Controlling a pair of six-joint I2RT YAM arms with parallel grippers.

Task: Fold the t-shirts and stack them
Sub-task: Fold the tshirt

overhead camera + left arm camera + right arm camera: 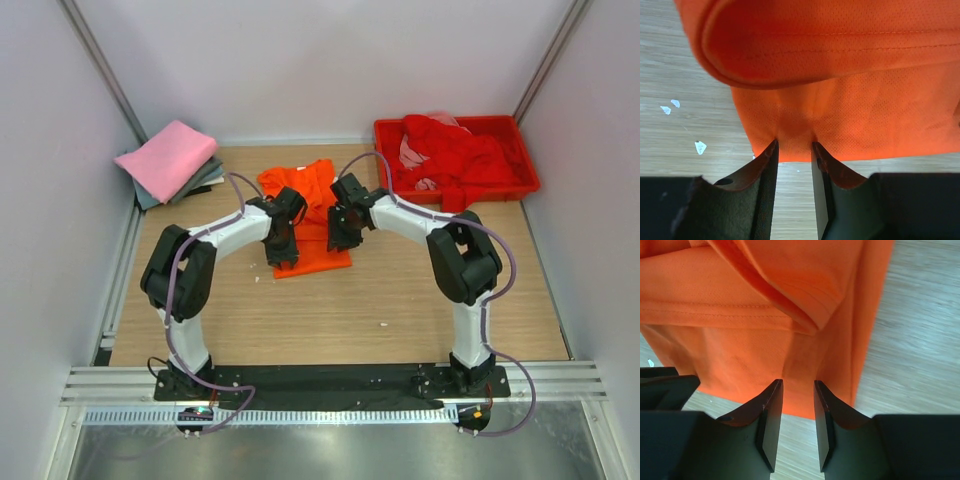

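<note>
Reaching forward and inward from the near edge of the bench (400, 310), both arms bend at the elbow and bring their wrists close together over the middle. The left gripper (283, 248) and the right gripper (340, 232) point down, near each other but apart, at the near part of the orange t-shirt (312, 190). This t-shirt lies on the bench, folded into a narrow strip that runs away from the robot.

In the left wrist view the fingers (765, 167) stand with a narrow gap, and the near hem of the orange cloth sits between their tips; the cloth wrinkles a little just above them. Whether they press the cloth, I cannot tell. In the right wrist view the fingers (771, 407) show the same narrow gap, at the near hem close to the shirt's right edge, and again I cannot tell if the cloth is pinched.

A pink t-shirt (168, 158) lies folded on a grey t-shirt (200, 185) at the far left corner. Red t-shirts (455, 150) lie crumpled in a red tray (527, 183) at the far right.
</note>
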